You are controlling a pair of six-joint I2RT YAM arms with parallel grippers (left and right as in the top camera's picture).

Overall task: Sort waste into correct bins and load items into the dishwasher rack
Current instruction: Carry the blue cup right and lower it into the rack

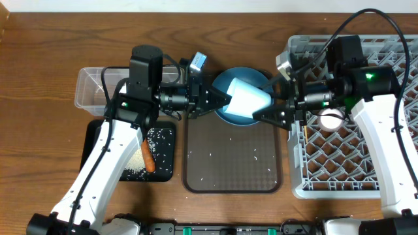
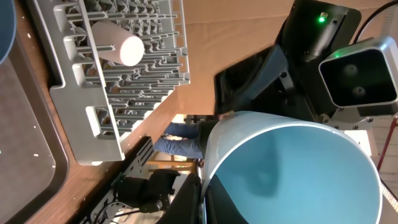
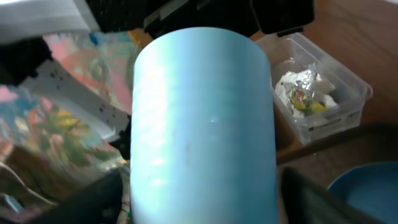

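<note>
Light blue cup [image 1: 249, 98] fills both wrist views. It lies on its side in the air over the far edge of the brown serving tray [image 1: 196, 176], above the blue plate [image 1: 238, 119], with its mouth toward the left wrist camera.

Left to right:
- Clear box [image 1: 88, 98] sits on the bench [image 1: 52, 39] off the tray's far-left corner, with crumpled paper [image 3: 301, 93] inside.
- Black tray [image 1: 166, 163] is just beside the tray's left edge and holds the carrot [image 1: 148, 156] and rice [image 1: 157, 137].
- Left fingers [image 1: 212, 109] reach in from the tray's left side and pinch the cup at its mouth end. I judge they carry it.
- Right fingers [image 1: 268, 117] reach in from the tray's right side, spread either side of the cup body. The right wrist view shows a thin gap on each side, so they look not clamped.
- Dishwasher rack [image 1: 392, 59] stands right of the tray, with the pinkish-white cup [image 1: 331, 119] standing upside down in it.

Handling, my read:
- The cup looks light, stiff and plastic, so it is not fragile.
- Its wall is smooth and glossy, so it will be slick.
- A round body in a two-finger pinch can pivot or roll.
- The best hold is across the diameter at mid-body, square to the axis.
- A rim pinch works but lets the cup swing.
- Only moderate squeeze is needed, since the wall may flex near the mouth.
</note>
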